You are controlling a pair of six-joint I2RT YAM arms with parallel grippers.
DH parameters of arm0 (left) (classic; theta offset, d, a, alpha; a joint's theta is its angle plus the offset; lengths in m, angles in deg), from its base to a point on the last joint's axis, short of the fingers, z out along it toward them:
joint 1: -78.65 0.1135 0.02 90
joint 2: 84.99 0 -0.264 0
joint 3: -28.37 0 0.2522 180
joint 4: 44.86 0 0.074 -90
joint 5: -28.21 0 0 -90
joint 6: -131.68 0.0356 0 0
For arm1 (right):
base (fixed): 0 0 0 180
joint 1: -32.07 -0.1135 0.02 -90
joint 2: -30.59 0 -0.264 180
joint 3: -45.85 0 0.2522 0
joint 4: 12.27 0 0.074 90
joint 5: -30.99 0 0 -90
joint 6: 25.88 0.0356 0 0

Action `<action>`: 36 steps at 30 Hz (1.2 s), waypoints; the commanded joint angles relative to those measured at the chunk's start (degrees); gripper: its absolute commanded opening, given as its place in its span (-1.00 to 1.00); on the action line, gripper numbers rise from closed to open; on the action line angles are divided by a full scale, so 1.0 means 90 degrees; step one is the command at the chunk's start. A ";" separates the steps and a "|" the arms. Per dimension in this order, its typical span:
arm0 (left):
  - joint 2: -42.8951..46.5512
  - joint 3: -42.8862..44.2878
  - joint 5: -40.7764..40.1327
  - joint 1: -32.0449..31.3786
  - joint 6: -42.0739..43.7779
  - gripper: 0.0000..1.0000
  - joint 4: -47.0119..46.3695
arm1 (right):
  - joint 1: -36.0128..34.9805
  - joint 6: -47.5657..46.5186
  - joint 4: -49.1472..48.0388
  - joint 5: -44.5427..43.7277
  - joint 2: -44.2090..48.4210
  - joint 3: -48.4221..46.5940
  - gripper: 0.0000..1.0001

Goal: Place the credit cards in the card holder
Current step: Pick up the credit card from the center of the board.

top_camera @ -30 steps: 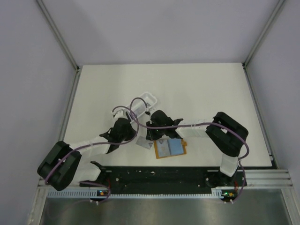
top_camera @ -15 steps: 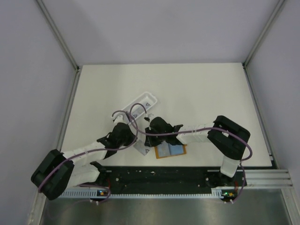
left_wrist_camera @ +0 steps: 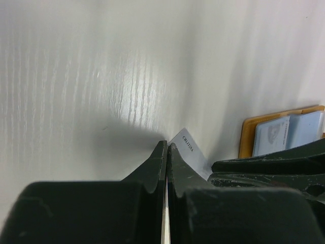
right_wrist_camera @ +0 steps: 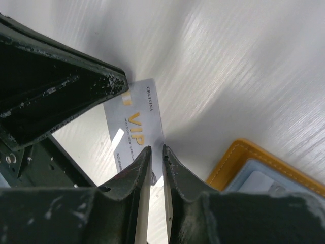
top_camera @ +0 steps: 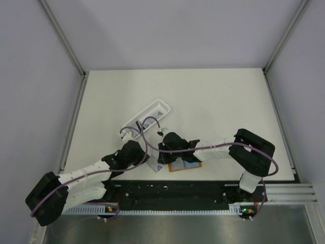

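Note:
One white credit card (top_camera: pixel 154 164) printed "VIP" lies flat near the table's front edge, just left of the open orange card holder (top_camera: pixel 187 166). My left gripper (top_camera: pixel 147 161) is shut, and its tips (left_wrist_camera: pixel 167 145) rest at the card's corner (left_wrist_camera: pixel 192 151). My right gripper (top_camera: pixel 162 158) hovers over the card's right edge (right_wrist_camera: pixel 134 122). Its jaws (right_wrist_camera: pixel 156 148) stand a narrow gap apart with nothing between them. The holder's orange rim (right_wrist_camera: pixel 238 152) and pale blue inside (left_wrist_camera: pixel 284 133) show beside the fingers. Other cards are visible in the holder.
A long white plastic tray (top_camera: pixel 152 113) lies behind the grippers, angled toward the far right. The black base rail (top_camera: pixel 172 190) runs along the table's front edge, just below the card and holder. My left gripper's fingers (right_wrist_camera: pixel 76 86) cross the upper left of the right wrist view.
My left arm has drawn back toward the front edge, and the card has slid that way with its tips. My right gripper followed and now covers more of the holder.

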 commanded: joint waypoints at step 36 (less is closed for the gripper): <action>0.0798 -0.0518 -0.0474 -0.1315 -0.0778 -1.00 0.1116 | -0.1548 0.1584 0.0401 -0.1233 0.1548 0.1208 -0.32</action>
